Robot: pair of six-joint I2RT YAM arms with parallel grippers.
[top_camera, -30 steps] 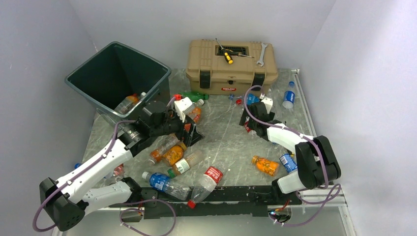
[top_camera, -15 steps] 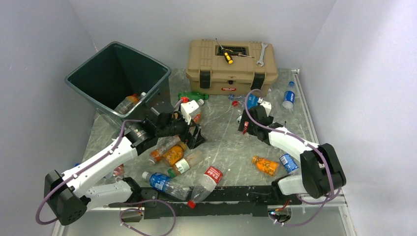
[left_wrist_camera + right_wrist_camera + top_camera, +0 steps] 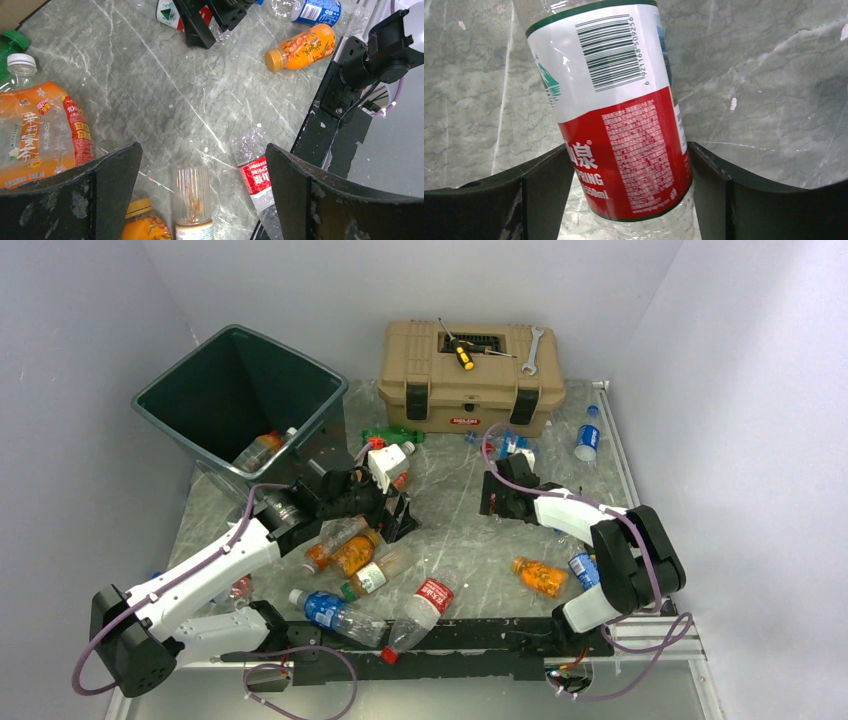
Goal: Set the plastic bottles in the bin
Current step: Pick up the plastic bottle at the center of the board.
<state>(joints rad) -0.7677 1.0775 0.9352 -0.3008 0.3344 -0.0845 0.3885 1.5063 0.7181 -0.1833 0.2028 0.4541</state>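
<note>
The dark green bin (image 3: pixel 188 438) stands at the back left with one bottle (image 3: pixel 262 448) inside. Plastic bottles lie scattered over the marble table. My right gripper (image 3: pixel 629 149) is down on the table, its jaws pressed against both sides of a clear bottle with a red-and-white label (image 3: pixel 619 110). In the top view that gripper (image 3: pixel 492 498) covers most of the bottle. My left gripper (image 3: pixel 202 150) hangs open over a cluster of bottles with nothing between its jaws. Below it lie a clear beige-labelled bottle (image 3: pixel 192 195) and a red-labelled one (image 3: pixel 255 175).
A tan toolbox (image 3: pixel 470 390) at the back carries a yellow-handled screwdriver (image 3: pixel 462 355) and a wrench (image 3: pixel 532 350). An orange bottle (image 3: pixel 540 576) and a blue-labelled one (image 3: pixel 585 570) lie by the right arm's base. A green bottle (image 3: pixel 390 434) lies by the bin.
My right gripper has slid left and down over the red-and-white bottle, and its jaws have narrowed onto it. The left arm shifted slightly a second ago, then held still.
</note>
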